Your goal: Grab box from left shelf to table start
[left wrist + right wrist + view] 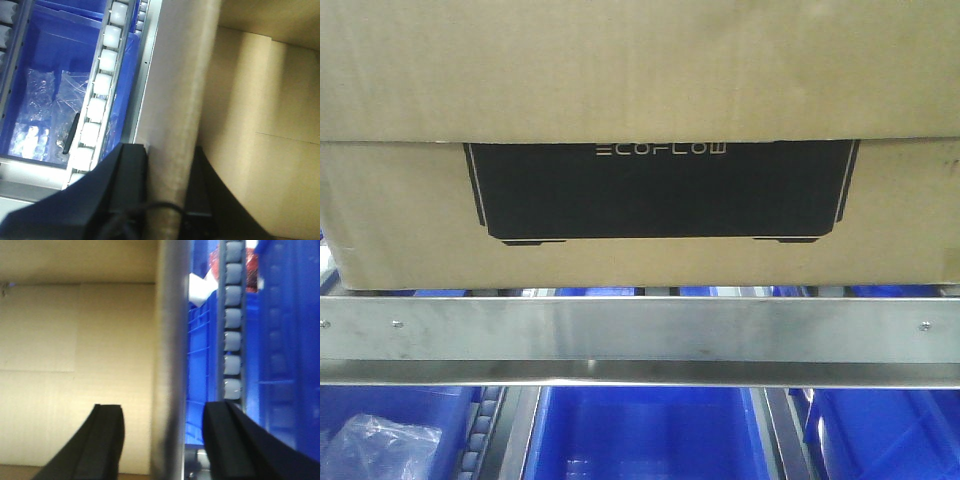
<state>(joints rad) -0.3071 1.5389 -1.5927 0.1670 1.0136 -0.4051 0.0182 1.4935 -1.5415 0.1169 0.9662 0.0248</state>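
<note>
Two grippers differ: our left gripper (167, 152) pinches the ECOFLOW box (640, 215) wall, our right gripper (165, 410) gapes wide; we'd close it before pulling.

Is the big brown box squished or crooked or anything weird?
Nothing stands out. The box sits level on the shelf, its lid straight and its cardboard untorn in these views.

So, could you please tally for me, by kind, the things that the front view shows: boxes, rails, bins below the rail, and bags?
Cardboard box: 1
Steel front rail: 1
Blue bins below the rail: 3
Clear plastic bag in the left bin: 1
Total: 6
</note>
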